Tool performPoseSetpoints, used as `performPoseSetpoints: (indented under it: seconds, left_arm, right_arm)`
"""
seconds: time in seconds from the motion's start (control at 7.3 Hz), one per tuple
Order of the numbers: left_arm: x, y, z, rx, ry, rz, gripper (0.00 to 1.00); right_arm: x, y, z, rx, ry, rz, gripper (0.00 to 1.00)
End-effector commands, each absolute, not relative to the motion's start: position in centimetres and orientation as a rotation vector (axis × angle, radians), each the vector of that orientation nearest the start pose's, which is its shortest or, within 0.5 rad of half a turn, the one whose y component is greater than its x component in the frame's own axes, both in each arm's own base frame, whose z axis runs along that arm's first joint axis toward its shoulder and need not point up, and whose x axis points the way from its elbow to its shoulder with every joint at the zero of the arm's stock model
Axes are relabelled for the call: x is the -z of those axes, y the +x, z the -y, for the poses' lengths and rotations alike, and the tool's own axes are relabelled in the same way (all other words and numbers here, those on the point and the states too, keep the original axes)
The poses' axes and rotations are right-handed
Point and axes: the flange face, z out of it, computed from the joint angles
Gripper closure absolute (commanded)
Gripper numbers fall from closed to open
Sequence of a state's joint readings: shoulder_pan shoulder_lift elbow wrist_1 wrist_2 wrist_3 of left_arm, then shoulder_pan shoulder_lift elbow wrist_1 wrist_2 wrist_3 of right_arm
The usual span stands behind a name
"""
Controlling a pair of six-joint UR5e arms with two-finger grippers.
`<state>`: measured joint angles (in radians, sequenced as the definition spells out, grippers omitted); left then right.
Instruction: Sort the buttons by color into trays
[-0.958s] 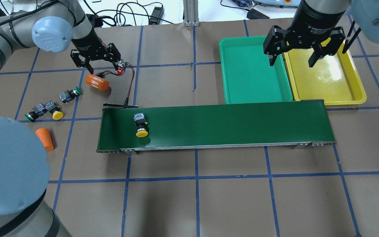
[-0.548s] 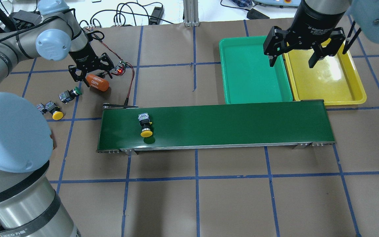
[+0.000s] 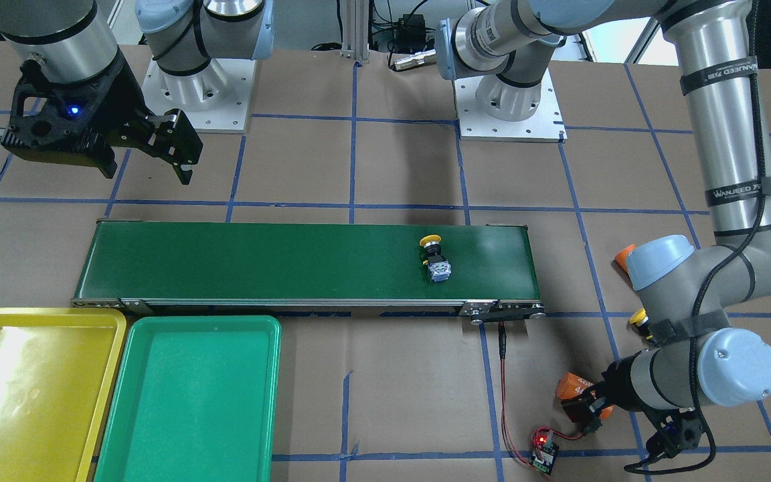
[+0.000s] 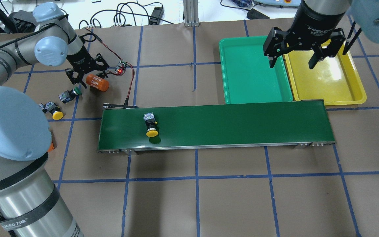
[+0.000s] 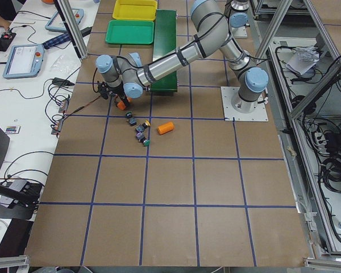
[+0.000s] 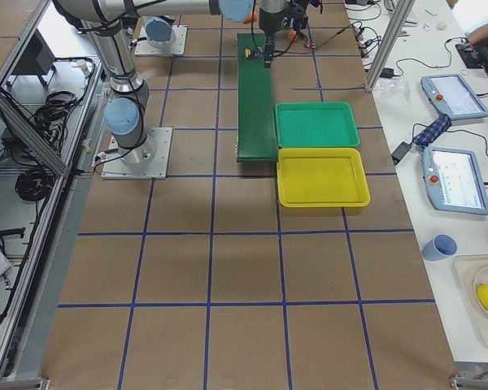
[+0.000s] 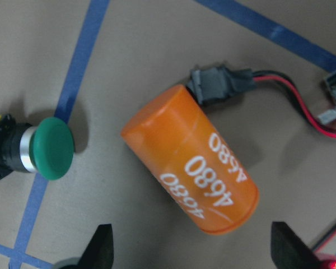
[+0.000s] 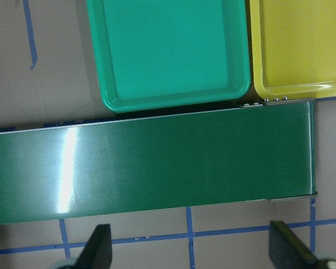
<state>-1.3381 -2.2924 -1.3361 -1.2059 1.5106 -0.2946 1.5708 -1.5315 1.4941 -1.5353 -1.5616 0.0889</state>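
**Over the table's left end, open jaws above an orange cylinder**

Over the table's left end, the left gripper [image 4: 87, 75] hangs with its jaws spread wide and nothing between them. The wrist view shows both fingertips [image 7: 103, 246] clear of the orange cylinder marked 4680 [image 7: 193, 188], which lies on its side on the brown paper. A green button [image 7: 51, 148] lies just beside the cylinder, apart from it, its cap on a blue tape line. A small circuit board [image 4: 121, 68] with red wires sits near the cylinder's other end.

Further along the table, the right gripper [image 4: 292, 62] is also wide open and empty. It hovers high above the conveyor belt, near where the green tray [image 4: 253, 82] and the yellow tray [image 4: 337, 85] meet side by side. Both trays hold nothing.

One yellow button [image 4: 151, 126] lies on the conveyor belt [image 4: 235, 125], near its end closest to the left arm, cap toward the robot. A second yellow button [image 4: 54, 111] lies on the paper left of the belt, near the green one. A plain orange cylinder [image 5: 166, 127] rests close by. The fourth button is hidden by the left arm in the overhead view.
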Motion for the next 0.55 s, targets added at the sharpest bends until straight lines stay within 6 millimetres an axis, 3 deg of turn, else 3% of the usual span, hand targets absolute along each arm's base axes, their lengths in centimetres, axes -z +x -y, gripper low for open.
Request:
performPoseSetpoints:
  seconds: [0.0,0.14,0.41]
  left_arm:
    - [-17.3,2.5,72.9,-0.193,-0.894,-3.102,0.00]
    - [-17.7,1.8,72.6,-0.200,-0.876,-3.103,0.06]
    - [-18.4,1.5,71.9,-0.246,-0.792,-3.116,0.81]
  right_arm:
    - [-50.2,13.4,50.9,0.002,0.139,-3.129,0.00]
    - [-50.2,13.4,50.9,-0.001,0.139,-3.129,0.00]
    - [-50.3,13.4,50.8,0.002,0.137,-3.129,0.00]
